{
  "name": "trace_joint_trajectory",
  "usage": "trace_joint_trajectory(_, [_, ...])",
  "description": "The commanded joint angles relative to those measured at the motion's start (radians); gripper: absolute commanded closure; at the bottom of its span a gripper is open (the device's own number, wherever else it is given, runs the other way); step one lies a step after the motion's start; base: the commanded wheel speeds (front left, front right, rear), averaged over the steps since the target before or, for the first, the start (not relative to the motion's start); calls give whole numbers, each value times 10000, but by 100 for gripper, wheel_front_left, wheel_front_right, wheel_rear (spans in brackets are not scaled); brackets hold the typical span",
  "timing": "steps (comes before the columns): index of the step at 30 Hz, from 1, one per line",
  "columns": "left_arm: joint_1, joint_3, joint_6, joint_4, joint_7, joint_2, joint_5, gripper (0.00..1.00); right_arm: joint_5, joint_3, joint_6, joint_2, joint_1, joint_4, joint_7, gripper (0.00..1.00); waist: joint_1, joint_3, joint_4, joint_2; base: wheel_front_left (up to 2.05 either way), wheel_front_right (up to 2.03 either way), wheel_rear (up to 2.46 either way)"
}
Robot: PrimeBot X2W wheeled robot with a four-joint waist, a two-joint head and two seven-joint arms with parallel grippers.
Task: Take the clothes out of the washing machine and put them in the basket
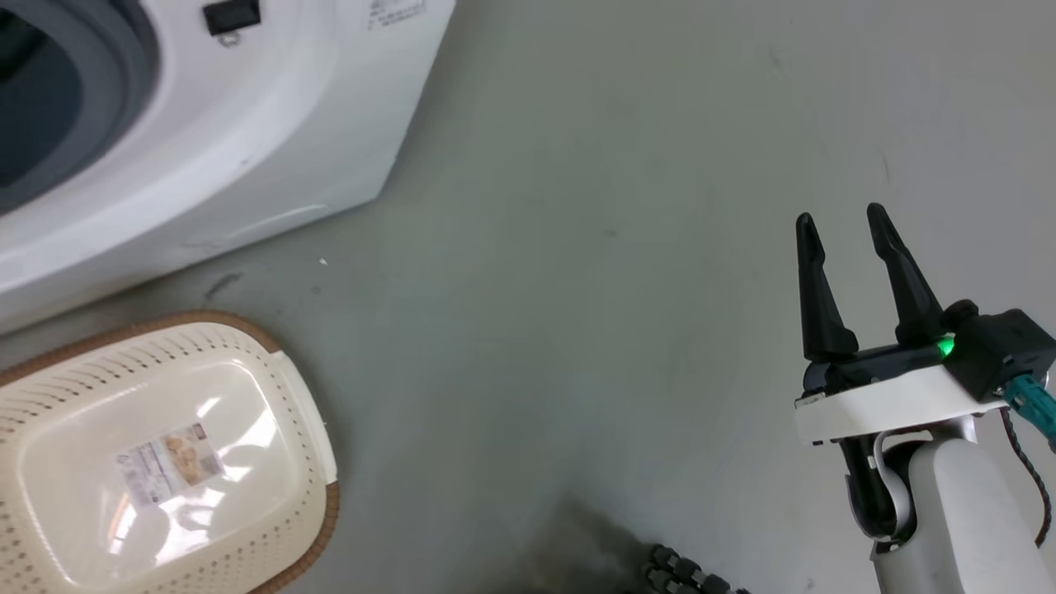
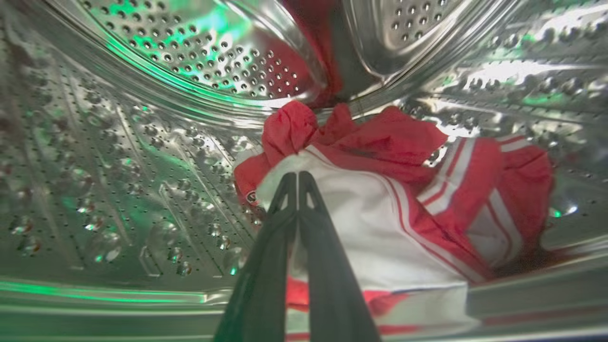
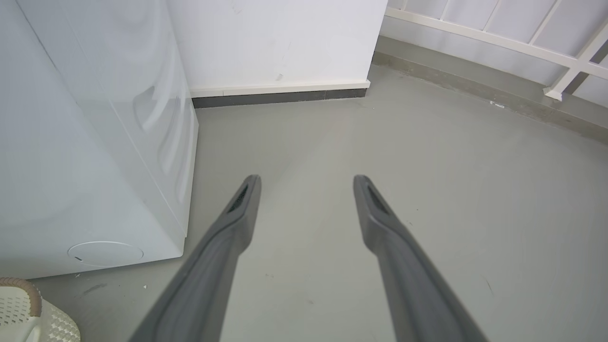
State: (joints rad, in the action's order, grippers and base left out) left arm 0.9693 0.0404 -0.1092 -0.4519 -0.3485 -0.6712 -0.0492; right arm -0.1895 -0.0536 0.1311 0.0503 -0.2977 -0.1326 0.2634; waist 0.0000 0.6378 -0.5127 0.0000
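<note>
Reaching into the drum (image 2: pixel 142 166) of the washing machine (image 1: pixel 247 124), the left gripper (image 2: pixel 297 175) has its fingers pressed flat together, tips meeting at the top edge of the jersey's white panel. The cloth bunches up to a peak right at the tips, so it reads as pinched on fabric.

Clothes (image 2: pixel 380 142): a red heap on the drum's lower wall, right of centre in the left wrist view. White-and-red striped trim shows on the right side of the heap. A plainer red fold sits above the tips, against the back of the drum. Green light reflects off the perforated steel.

Right gripper (image 1: pixel 841 214): fingers spread wide, gripping nothing, hanging over bare grey floor (image 1: pixel 577 247) well to the right of the machine. Green LED (image 1: pixel 946 346) lit at its base. In the right wrist view, the right gripper (image 3: pixel 306 178) points along the floor toward a white wall (image 3: pixel 285 38), with the machine's side panel at left.

Basket (image 1: pixel 165 323): on the floor at lower left of the head view, just in front of the machine, apart from it. Brown rim up, paper label (image 1: pixel 169 462) visible on its bottom. One corner of it also shows in the right wrist view, bottom left.
</note>
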Motion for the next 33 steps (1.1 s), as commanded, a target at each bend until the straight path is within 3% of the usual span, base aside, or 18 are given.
trace_joint_trajectory(1, [-310,102,-59,-244,532,140,-174,100,135,86,-7,1,185,-55,15,0,0,-588,264,0,0,0,0])
trace_joint_trajectory(6, [-1003,226,-95,-873,2214,736,-617,100,375,395,-7,1,493,-112,15,0,0,-1456,622,0,0,0,0])
trace_joint_trajectory(18, [-2705,191,-19,-1015,4374,2137,-1391,100,818,686,-7,3,1360,-112,-44,0,0,-3356,1468,0,0,0,0])
trace_joint_trajectory(33, [-5394,-273,-230,1998,4389,3649,-1984,100,1055,983,-7,3,2295,911,-739,0,0,-4801,2520,0,0,0,0])
